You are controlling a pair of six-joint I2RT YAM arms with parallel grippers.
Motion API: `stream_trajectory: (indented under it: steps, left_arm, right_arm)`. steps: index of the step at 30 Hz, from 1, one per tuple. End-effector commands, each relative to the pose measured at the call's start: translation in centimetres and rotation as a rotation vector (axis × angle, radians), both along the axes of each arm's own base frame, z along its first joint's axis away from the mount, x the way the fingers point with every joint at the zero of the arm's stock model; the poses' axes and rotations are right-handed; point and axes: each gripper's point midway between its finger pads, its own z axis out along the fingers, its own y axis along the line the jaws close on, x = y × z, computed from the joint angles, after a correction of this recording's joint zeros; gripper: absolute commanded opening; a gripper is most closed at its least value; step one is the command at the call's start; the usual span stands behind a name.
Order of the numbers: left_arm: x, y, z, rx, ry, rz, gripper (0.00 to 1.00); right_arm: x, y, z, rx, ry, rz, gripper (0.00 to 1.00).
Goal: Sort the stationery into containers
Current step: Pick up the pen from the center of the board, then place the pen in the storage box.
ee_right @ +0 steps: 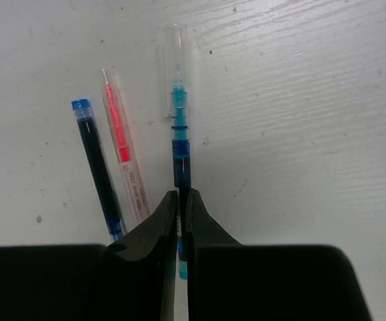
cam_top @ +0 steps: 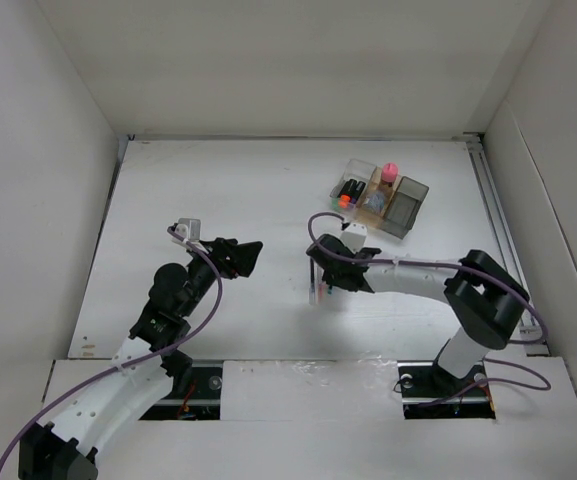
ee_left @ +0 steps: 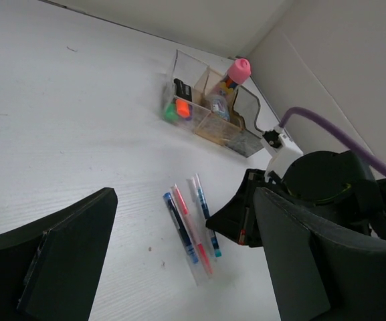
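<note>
The right tool is clenched on the teal pen, which lies on the counter with its capped tip pointing away from the tool. Light, stiff and slick, the pen may pivot; a mid-barrel grip looks safer.

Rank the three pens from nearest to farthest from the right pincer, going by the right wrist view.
1. teal pen: clamped in the right pincer, pointing straight ahead.
2. pink pen: lying just to the image's left of the teal one.
3. dark blue pen: farthest out on the image's left.
</note>
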Motion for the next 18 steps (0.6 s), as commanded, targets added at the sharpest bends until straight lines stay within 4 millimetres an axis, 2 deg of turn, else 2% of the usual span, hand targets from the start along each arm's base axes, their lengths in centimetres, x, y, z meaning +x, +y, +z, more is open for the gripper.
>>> stream_trajectory:
  steps: [1,2,3,5,6,7,9,10,11,13,14,16,17,18]
  left_arm:
    - [-0.1,-0.1,2.8,-0.031,-0.074,-0.010,0.80]
    - [-0.1,-0.1,2.8,-0.031,-0.074,-0.010,0.80]
    - [-0.1,-0.1,2.8,-0.031,-0.074,-0.010,0.80]
    - [-0.1,-0.1,2.8,-0.031,-0.074,-0.010,0.80]
    - [-0.1,-0.1,2.8,-0.031,-0.074,-0.010,0.80]
    - [0.0,-0.2,3.0,-0.031,-0.074,-0.010,0.80]
    - [0.0,-0.2,3.0,-0.031,-0.074,-0.010,0.80]
    - [0.0,-0.2,3.0,-0.031,-0.074,-0.010,0.80]
    - [0.0,-0.2,3.0,-0.031,-0.074,-0.010,0.80]
    - [0.0,-0.2,3.0,-0.031,-0.074,-0.010,0.80]
    - [0.3,-0.3,2.4,-0.020,-0.054,-0.010,0.80]
    - [0.5,-0.4,2.4,-0.016,-0.047,-0.010,0.80]
    - [0.5,-0.4,2.4,-0.016,-0.047,-0.010,0.80]
    - [0.7,-0.5,2.0,-0.010,-0.035,-0.011,0.80]
  right_arm:
    - [0.6,-0.5,4.5,0.034,-0.099,-0.039,0.02]
    - [1.1,-0.8,6.0,0.031,-0.138,-0.047,0.02]
    - [1.6,-1.9,7.9,0.050,-0.167,-0.082,0.02]
    - [2.4,-3.5,9.7,0.064,-0.200,-0.108,0.02]
    - [3.5,-5.0,10.8,0.093,-0.217,-0.150,0.02]
    - [4.0,-5.9,13.1,0.135,-0.264,-0.159,0.02]
    - [5.0,-7.6,14.5,0.210,-0.282,-0.174,0.02]
    - [6.8,-10.3,15.6,0.249,-0.323,-0.243,0.02]
    - [7.3,-11.5,17.0,0.290,-0.357,-0.258,0.02]
    - [9.0,-14.2,17.6,0.348,-0.366,-0.298,0.02]
    - [9.7,-15.0,18.4,0.358,-0.376,-0.301,0.02]
    - [11.0,-16.1,18.5,0.366,-0.365,-0.313,0.02]
    - [12.5,-17.8,18.3,0.352,-0.357,-0.348,0.02]
    - [13.1,-18.3,18.0,0.359,-0.343,-0.357,0.02]
